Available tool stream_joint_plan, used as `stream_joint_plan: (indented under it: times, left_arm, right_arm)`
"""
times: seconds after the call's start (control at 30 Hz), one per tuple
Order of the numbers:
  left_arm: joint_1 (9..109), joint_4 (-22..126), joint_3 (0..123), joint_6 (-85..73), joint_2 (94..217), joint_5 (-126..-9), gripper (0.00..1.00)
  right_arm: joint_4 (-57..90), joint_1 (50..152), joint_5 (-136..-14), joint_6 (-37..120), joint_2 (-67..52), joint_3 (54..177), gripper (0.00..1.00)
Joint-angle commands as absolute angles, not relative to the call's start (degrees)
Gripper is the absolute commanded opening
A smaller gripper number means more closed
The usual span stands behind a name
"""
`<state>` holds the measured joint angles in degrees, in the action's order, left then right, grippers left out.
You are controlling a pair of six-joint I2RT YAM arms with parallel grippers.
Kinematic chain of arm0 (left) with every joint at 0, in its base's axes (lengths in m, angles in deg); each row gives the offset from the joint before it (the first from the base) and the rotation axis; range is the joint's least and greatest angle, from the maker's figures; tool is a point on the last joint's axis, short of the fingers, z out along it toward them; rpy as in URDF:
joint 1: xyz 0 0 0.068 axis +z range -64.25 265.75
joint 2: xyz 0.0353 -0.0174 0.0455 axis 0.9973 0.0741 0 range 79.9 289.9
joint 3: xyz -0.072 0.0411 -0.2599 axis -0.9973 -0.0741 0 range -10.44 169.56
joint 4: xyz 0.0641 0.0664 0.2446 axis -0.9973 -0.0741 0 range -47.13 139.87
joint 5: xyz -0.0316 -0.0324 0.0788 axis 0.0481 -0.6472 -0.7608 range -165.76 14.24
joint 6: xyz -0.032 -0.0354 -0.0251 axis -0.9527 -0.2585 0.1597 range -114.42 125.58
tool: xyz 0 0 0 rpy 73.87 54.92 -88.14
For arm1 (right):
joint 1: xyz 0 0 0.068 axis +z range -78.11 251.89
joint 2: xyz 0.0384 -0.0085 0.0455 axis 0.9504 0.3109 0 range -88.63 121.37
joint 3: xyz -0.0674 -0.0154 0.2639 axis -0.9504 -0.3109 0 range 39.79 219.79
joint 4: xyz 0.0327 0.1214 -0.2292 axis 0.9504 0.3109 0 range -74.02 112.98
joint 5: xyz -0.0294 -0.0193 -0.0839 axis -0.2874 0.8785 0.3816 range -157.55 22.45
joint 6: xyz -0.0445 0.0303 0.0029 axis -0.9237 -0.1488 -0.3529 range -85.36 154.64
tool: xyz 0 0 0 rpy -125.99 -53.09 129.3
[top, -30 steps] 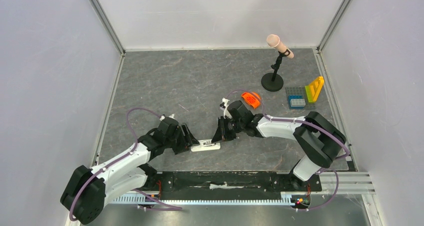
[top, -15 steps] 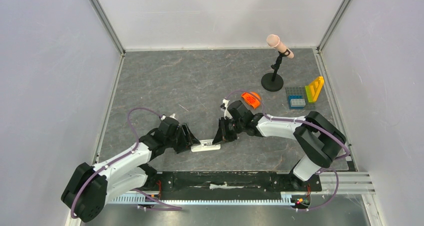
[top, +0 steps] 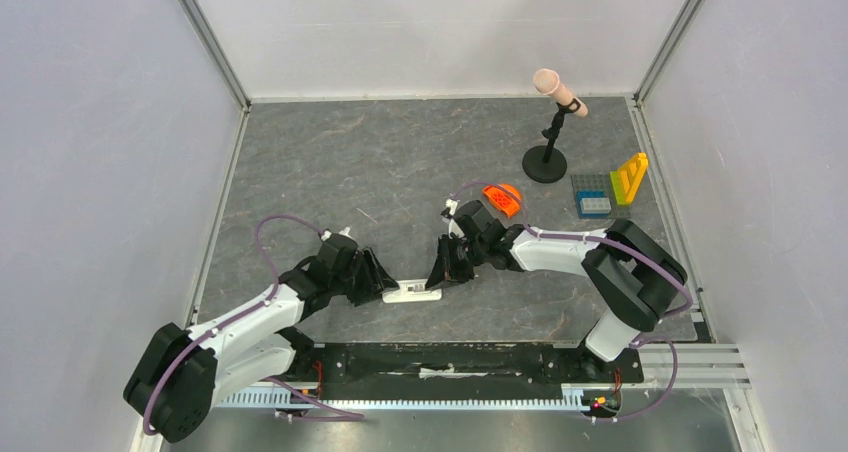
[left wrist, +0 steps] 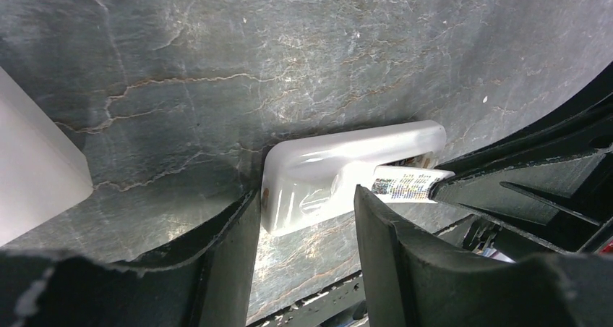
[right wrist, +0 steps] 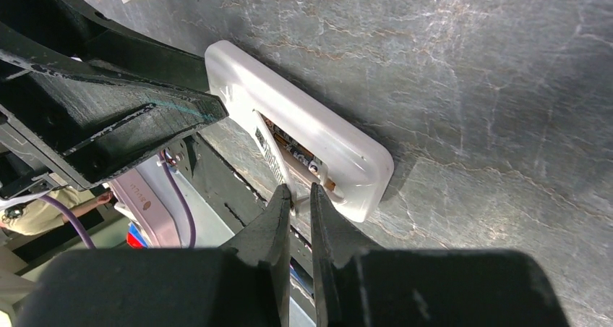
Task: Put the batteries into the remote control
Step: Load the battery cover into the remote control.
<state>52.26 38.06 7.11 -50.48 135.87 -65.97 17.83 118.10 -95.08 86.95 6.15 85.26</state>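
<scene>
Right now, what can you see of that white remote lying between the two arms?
The remote is a slim white bar of glossy plastic with rounded corners, lying flat on the grey stone-look table. Its battery slot faces up and is open, with something metallic showing inside. A thin printed strip stands along the slot, seemingly pinched by the right gripper. The left gripper straddles the other end, open.

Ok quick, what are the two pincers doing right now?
Left pincer: open, straddling the remote control's end.
Right pincer: shut on a thin labelled strip.

White remote control (top: 411,292), lying flat, battery recess facing up, thin printed strip tilted at the recess
</scene>
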Motion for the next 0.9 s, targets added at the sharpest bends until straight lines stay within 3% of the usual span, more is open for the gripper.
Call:
stream_joint_plan:
  times: [0.0,0.1,0.43,0.87]
  left_arm:
    - [52.1,38.6,5.5,-48.5,137.3,-65.3,0.56]
    - [52.1,38.4,5.5,-48.6,137.0,-65.8,0.56]
    - [52.1,37.9,5.8,-48.7,136.7,-66.5,0.56]
    - [52.0,37.5,6.2,-48.6,136.9,-67.2,0.56]
  right_arm:
    - [21.8,118.5,-92.9,86.3,7.4,86.3,0.08]
    - [22.2,118.5,-91.2,86.7,6.0,86.4,0.17]
    - [24.8,118.5,-89.9,85.8,4.4,88.7,0.33]
    - [27.5,118.4,-89.9,84.8,2.3,90.7,0.41]
